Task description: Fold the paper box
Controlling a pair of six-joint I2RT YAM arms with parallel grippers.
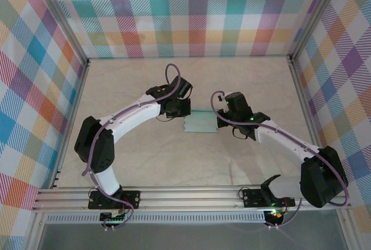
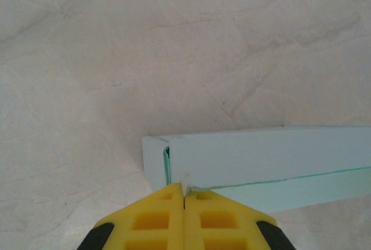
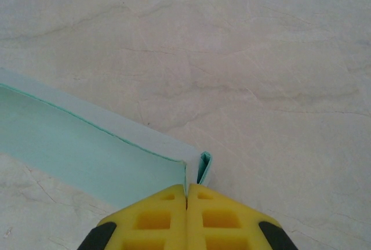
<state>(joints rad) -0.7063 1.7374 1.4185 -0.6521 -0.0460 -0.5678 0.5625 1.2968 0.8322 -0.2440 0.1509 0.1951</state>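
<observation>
**A:** Two hands, both at the paper box [image 1: 200, 125]. The left hand [image 2: 184, 189] meets the box's left end, and the right hand [image 3: 186, 188] meets its right end.

**B:** Are they open?

**A:** No. Each has its yellow fingers [image 2: 165, 215] pressed flat together, with no gap between them. The tips touch the box's long wall, right beside each end corner.

**B:** So they're holding it?

**A:** I cannot tell. Thin card may be caught between the tips, or they may only press against it.

**B:** And the box itself?

**A:** It stands upright on the pale marbled desk [image 1: 145, 163]. It is a long mint-teal shape with low walls raised, and a small flap is tucked in at each end corner. The two arms curve in toward the box, one from either side.
</observation>
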